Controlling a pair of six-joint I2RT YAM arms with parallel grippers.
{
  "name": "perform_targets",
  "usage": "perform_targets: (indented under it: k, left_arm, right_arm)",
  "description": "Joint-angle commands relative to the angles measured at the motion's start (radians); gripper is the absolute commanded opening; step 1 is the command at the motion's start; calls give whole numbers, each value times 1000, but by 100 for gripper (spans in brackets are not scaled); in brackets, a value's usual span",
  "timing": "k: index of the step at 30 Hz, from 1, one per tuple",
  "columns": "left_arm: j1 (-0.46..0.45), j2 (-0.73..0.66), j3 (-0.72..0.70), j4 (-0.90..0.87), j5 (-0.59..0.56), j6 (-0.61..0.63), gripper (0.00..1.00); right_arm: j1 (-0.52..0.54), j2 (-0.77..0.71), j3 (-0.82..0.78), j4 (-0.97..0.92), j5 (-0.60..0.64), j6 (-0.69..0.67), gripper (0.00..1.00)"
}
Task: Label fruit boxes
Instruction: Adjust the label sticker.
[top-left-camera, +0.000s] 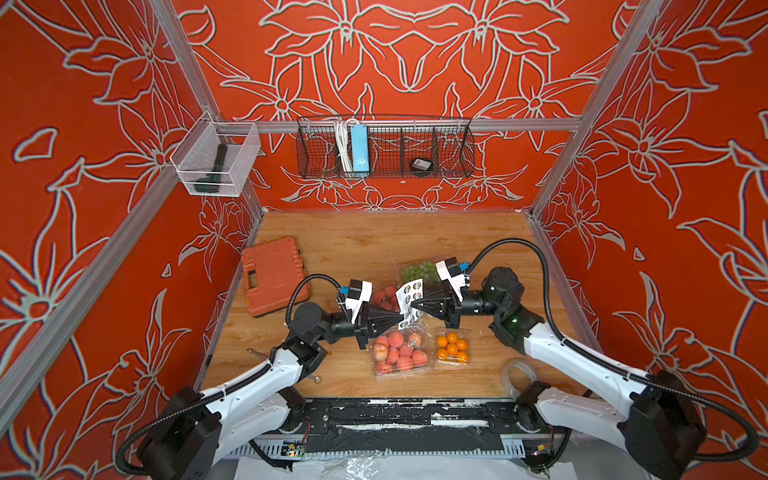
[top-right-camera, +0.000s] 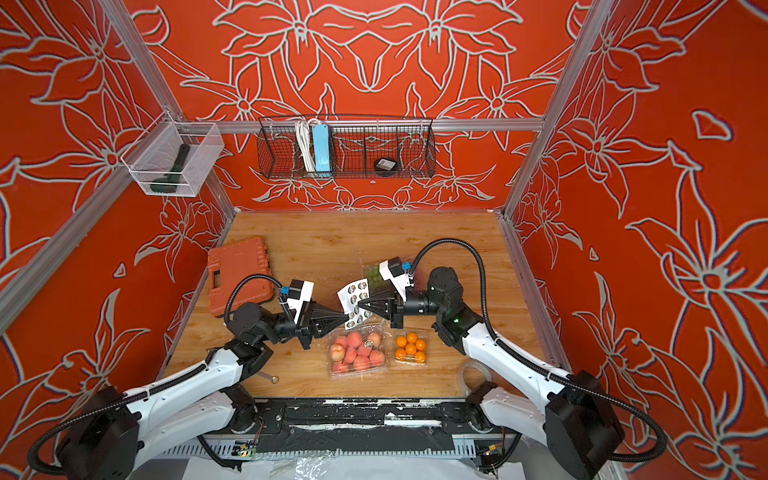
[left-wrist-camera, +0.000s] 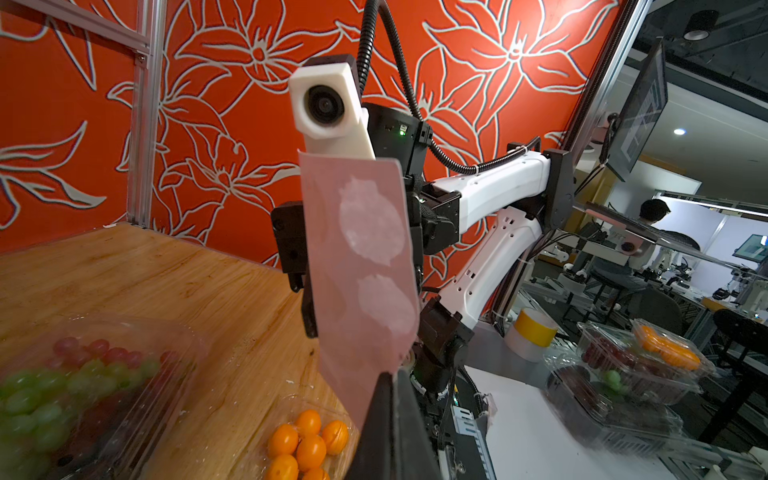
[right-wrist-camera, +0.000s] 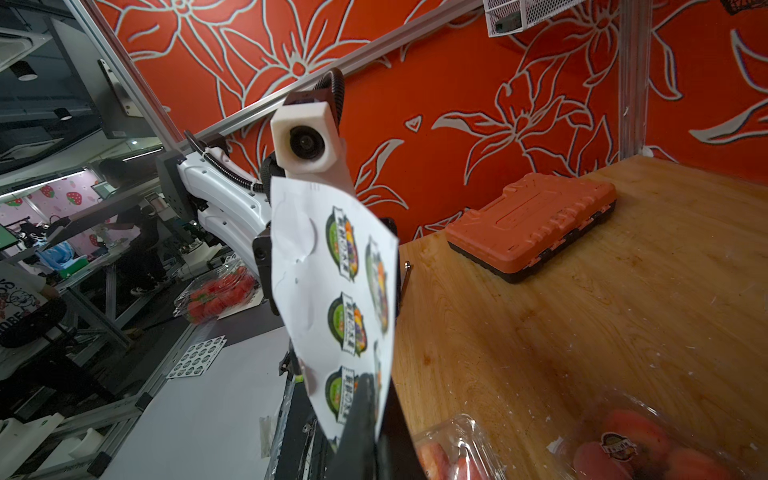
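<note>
My left tool (top-left-camera: 402, 321) is clamped on one edge of the sticker sheet (top-left-camera: 409, 293), holding it upright above the table (top-left-camera: 353, 241). My right tool (top-left-camera: 412, 307) faces it, pinched together on the printed side, I judge to peel a label, though I cannot tell whether it nips a sticker or only paper. Below lie the large peach box (top-left-camera: 401, 353), one round label on its lid, and the orange box (top-left-camera: 452, 347) beside it, with the small peach box (top-left-camera: 384, 297) and grape box (top-left-camera: 417, 272) behind; the stickers show a green-rimmed fruit badge, its lettering too blurred to read.
</note>
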Motion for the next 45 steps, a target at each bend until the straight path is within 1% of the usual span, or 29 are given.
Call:
perform_targets:
  k: [1,4,7,9,10,11,15,27,41,45]
  left_arm:
    - [4,2,17,51,15,-13,0]
    - [3,37,18,49,4,-10,0]
    - [6,38,20,36,-13,-7,0]
    - [7,35,19,35,-19,-5,0]
    - [6,35,19,33,-23,-9,0]
    - [7,36,23,30,-25,-8,0]
    - [7,42,23,42,-21,-19,0]
    - [7,44,25,36,-30,-15,0]
    - [7,41,28,15,-38,-6,0]
    - [7,42,28,13,-33,-7,0]
  right_arm:
    - [9,4,-2,14,42,3,0]
    - [12,10,-5,33,33,14,3]
    - [11,-4,-20,50,9,18,6]
    - [12,-20,-32,46,18,14,13]
    - [13,-27,-38,47,20,14,18]
    - [13,-29,-40,48,20,16,22]
    - [21,-24,-44,54,26,20,30]
    - [41,-6,-38,33,46,-1,41]
    - [48,6,-42,28,46,-17,49]
    - [50,10,-41,13,71,-32,52]
